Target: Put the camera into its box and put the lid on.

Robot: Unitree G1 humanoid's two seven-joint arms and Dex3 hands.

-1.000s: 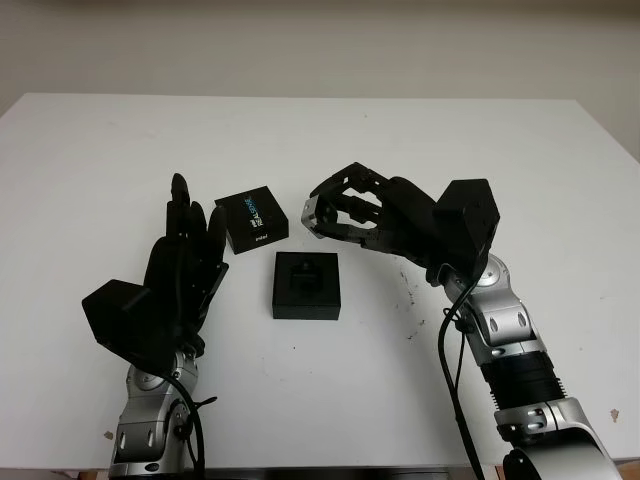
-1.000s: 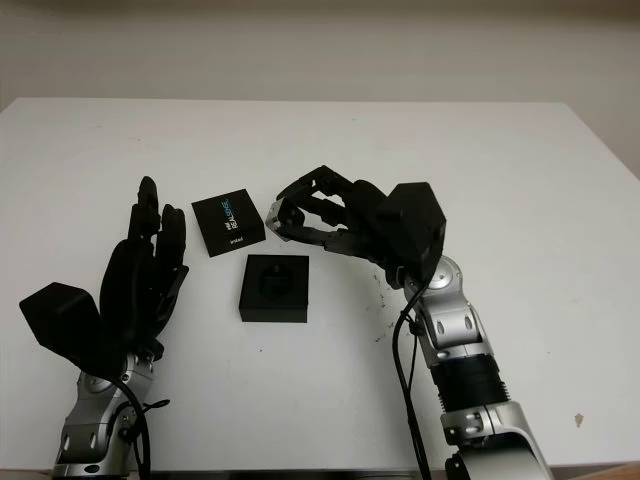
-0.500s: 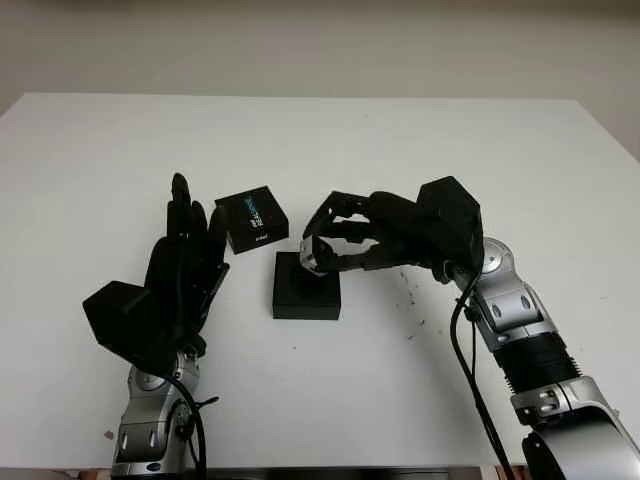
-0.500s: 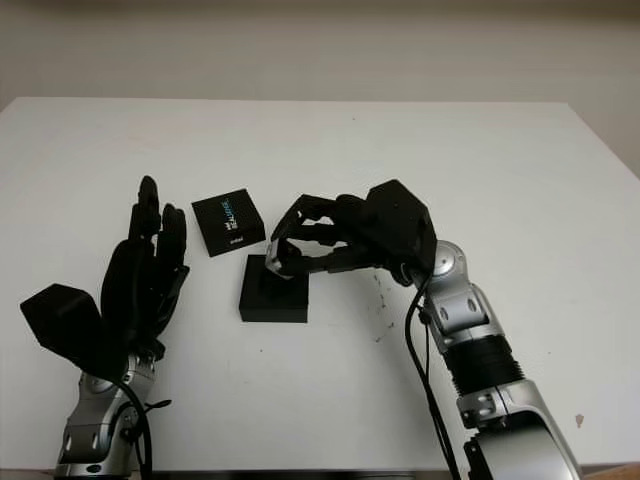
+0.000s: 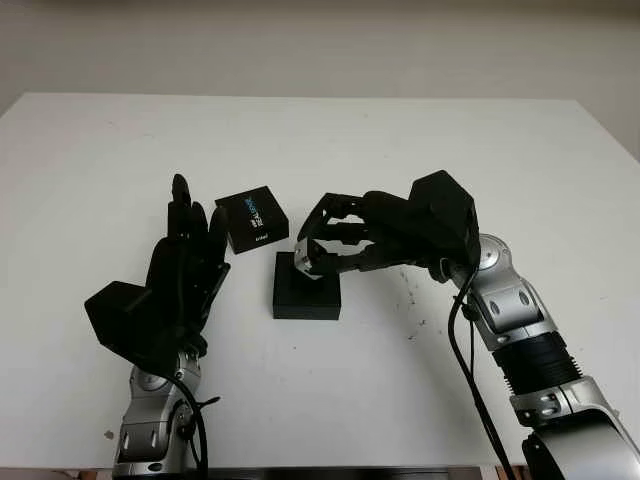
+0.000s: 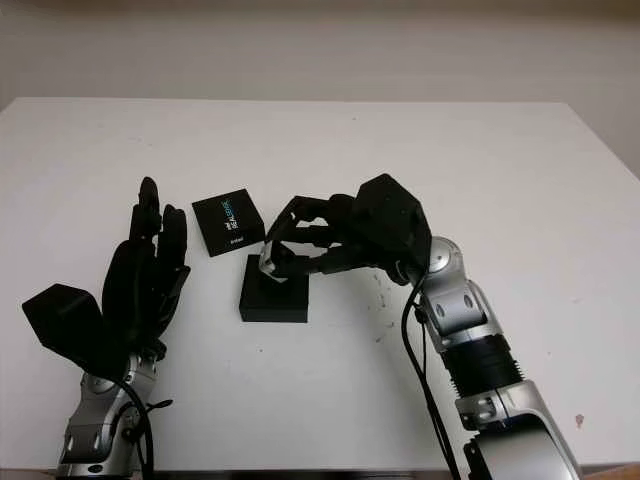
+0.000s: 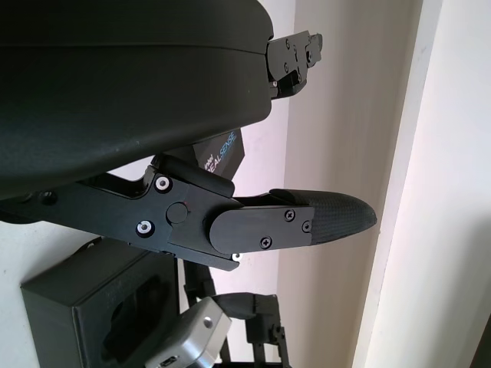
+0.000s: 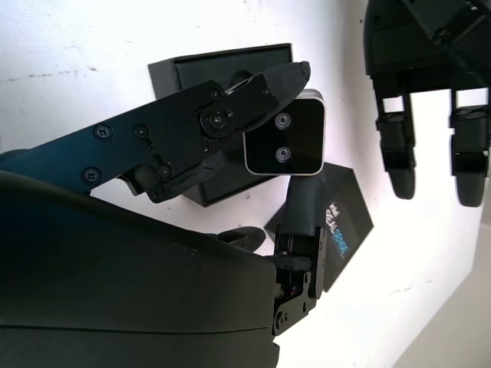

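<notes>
Spreading wide under everything, the white table (image 5: 500,150) carries the open black box (image 5: 306,288) near its middle and the printed lid (image 5: 252,219) just beside it on the far left. The left robot hand (image 5: 185,265) stands open, parked left of the box. The right robot hand (image 5: 322,250) is clamped on the small silver camera (image 6: 272,262), fingers closed round it directly over the box's recess. To seat it well, the arm should judge the camera's long side against the moulded hollow, lower it straight and level, and release only once the body sits inside, since a tilted entry would likely catch an edge. Compared with a second ago, the right robot hand has moved from above and to the right of the box down to the box's top, while the lid, box and left robot hand have stayed put.
</notes>
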